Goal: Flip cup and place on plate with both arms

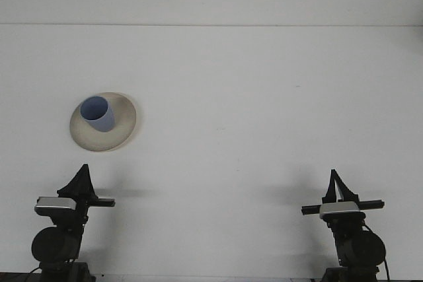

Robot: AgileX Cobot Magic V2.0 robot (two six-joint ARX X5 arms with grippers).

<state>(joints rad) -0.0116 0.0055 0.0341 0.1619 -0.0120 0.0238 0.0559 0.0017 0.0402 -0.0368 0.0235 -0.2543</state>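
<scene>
A blue cup (98, 113) stands upright, mouth up, on a beige plate (122, 127) at the left of the white table. My left gripper (82, 175) rests near the front edge, well below the plate, with its fingers together in a point. My right gripper (335, 181) sits near the front edge at the right, far from the cup, also with its fingers together. Neither one holds anything.
The white table (251, 104) stretches back to a pale wall. Only the plate with the cup stands on it.
</scene>
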